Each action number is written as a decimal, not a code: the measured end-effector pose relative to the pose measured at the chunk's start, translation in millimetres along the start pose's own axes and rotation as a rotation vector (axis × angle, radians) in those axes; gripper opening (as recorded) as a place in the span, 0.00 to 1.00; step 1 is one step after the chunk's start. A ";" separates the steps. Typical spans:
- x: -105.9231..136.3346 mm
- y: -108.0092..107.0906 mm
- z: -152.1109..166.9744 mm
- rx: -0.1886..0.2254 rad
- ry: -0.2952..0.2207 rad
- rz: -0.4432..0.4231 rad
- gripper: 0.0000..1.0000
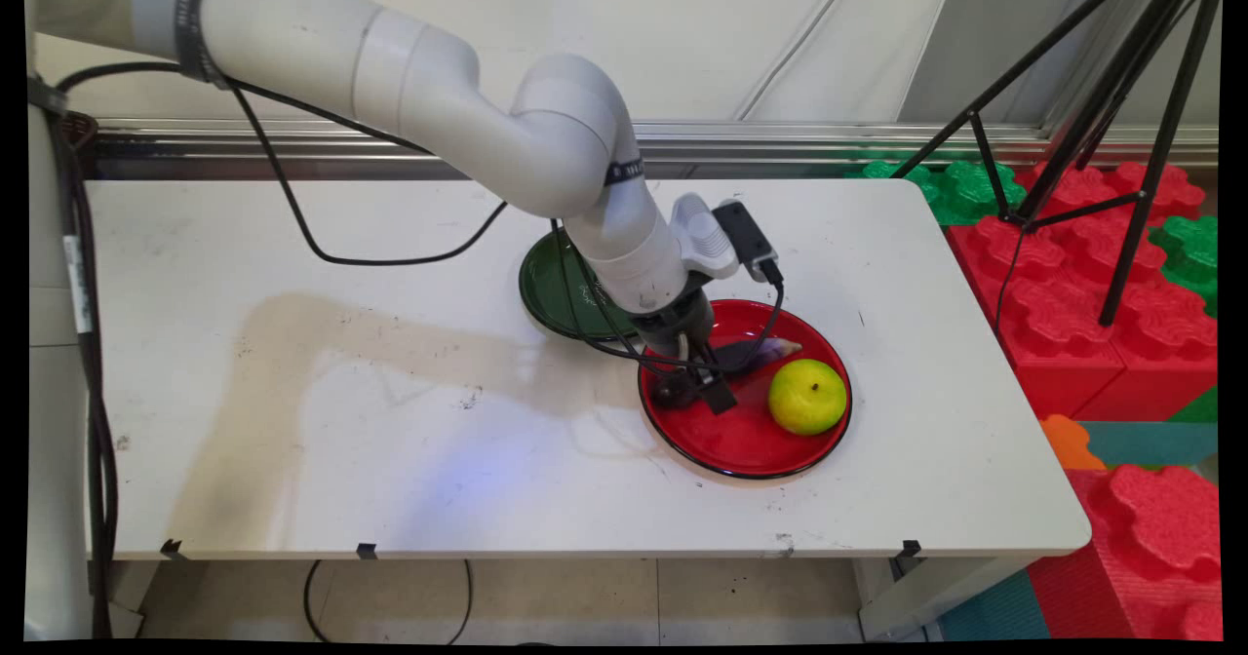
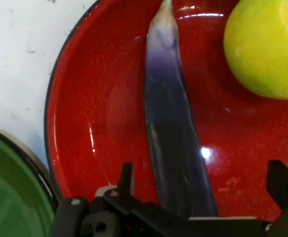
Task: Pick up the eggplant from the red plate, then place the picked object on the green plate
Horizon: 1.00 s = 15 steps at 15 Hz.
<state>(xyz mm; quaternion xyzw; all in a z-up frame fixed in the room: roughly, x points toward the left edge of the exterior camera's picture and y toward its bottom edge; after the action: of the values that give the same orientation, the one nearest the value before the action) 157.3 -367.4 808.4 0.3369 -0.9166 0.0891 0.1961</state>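
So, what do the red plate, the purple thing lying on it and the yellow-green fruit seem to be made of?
The red plate looks like glossy lacquered plastic or enamel: sharp highlights and a dark rim.
The purple eggplant seems to be a smooth toy, probably plastic: its colour fades evenly to a pale tip.
The yellow-green fruit has a matte, slightly dimpled skin; whether it is real or plastic cannot be told.

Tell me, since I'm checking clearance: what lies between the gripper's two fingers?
In the hand view, the purple eggplant runs up between the open gripper fingers, lying on the red plate beside the yellow-green fruit.
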 end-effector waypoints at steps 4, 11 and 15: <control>-1.0 -3.0 16.0 -0.006 -0.008 -0.014 1.00; -1.8 -9.9 21.1 0.013 0.004 -0.042 0.00; -0.9 -12.9 1.5 0.040 0.028 -0.071 0.00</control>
<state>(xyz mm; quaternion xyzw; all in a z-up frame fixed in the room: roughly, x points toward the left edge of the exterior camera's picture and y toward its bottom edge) 165.9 -377.1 807.1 0.3718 -0.8993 0.1049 0.2050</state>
